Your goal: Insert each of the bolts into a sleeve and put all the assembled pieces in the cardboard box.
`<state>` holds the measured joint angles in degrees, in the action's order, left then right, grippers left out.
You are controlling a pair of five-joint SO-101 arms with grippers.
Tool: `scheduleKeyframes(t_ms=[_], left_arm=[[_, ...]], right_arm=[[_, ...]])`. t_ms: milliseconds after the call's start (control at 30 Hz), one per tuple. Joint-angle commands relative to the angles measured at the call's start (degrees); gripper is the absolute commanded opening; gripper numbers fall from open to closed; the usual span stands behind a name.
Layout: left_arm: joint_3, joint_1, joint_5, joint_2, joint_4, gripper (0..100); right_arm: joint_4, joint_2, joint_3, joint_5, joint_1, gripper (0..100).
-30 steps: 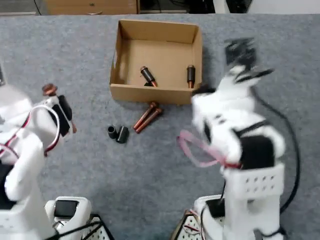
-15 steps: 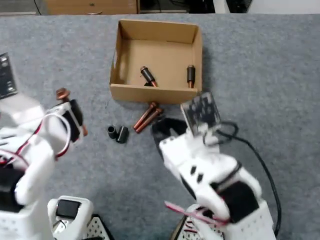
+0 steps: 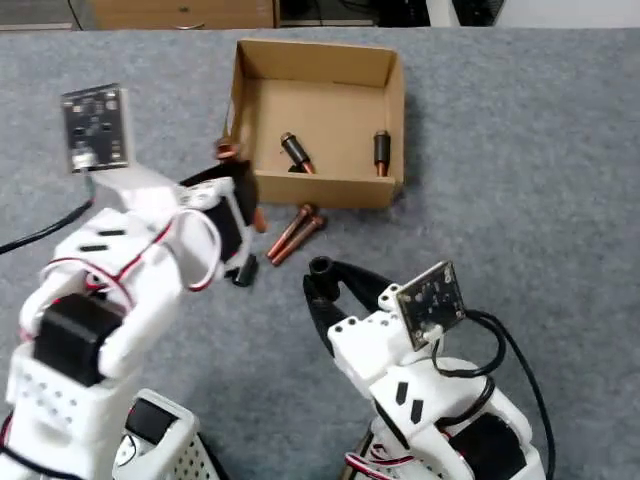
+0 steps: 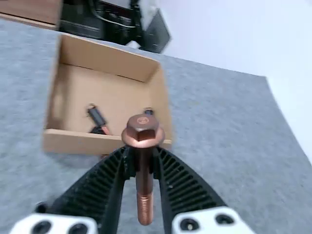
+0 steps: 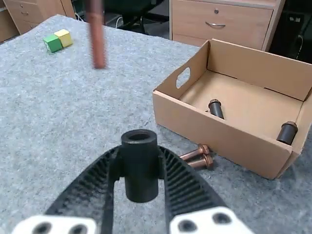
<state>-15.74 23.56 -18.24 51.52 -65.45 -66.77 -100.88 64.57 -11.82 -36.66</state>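
The left gripper (image 4: 141,163) is closed on a copper-coloured hex-head metal bolt (image 4: 142,134), pinched under the head, threaded end free; the right gripper (image 5: 139,155) is clamped round a black cylindrical sleeve (image 5: 140,187), bore upward. They are well apart (the bolt hangs off to one side of the sleeve's mouth), so the tip should be centred over the bore, axes parallel, before easing in. The brown cardboard box (image 3: 312,187) sits beyond, two loose bolts (image 3: 293,233) just beside its front wall.

Coppery metal bolt (image 4: 142,165), smooth shank, threaded tip, soft sheen. Matt black sleeve (image 5: 140,165), smooth. Ribbed black plastic fingers (image 4: 105,183). Plain matt cardboard box (image 3: 320,190). Under it all, a rough grey felt-like worktop (image 3: 520,150).
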Motion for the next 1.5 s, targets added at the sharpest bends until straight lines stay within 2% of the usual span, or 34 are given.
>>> scheduleKeyframes(t_ms=[0, 200, 500, 667, 1233, 1367, 1467], left_arm=[[-1.85, 5.27, -0.09, 1.45, 4.75, 2], [-9.85, 8.09, -0.09, 7.34, 11.16, 2], [-16.18, 10.11, -0.53, 14.73, 11.6, 2], [-16.79, 10.99, -0.62, 15.08, 11.6, 2], [-18.81, 10.81, -1.32, 15.52, 10.9, 2], [-17.41, 11.08, -1.67, 15.52, 7.82, 2], [-16.53, 10.99, -4.48, 15.52, 5.36, 2]], right_arm=[[0.18, -0.57, -0.13, -0.62, -0.66, 0.2], [0.18, -1.01, -0.13, -0.62, -0.66, 0.2], [0.26, -0.57, 0.22, -0.62, -1.01, 0.2], [0.53, -0.57, 0.04, -0.62, -5.76, 0.2], [0.62, -1.01, 0.04, -0.53, -5.58, 0.2], [0.7, -1.01, 0.04, -0.44, -5.58, 0.2], [1.05, -1.01, 0.04, -0.44, -3.21, 0.2]])
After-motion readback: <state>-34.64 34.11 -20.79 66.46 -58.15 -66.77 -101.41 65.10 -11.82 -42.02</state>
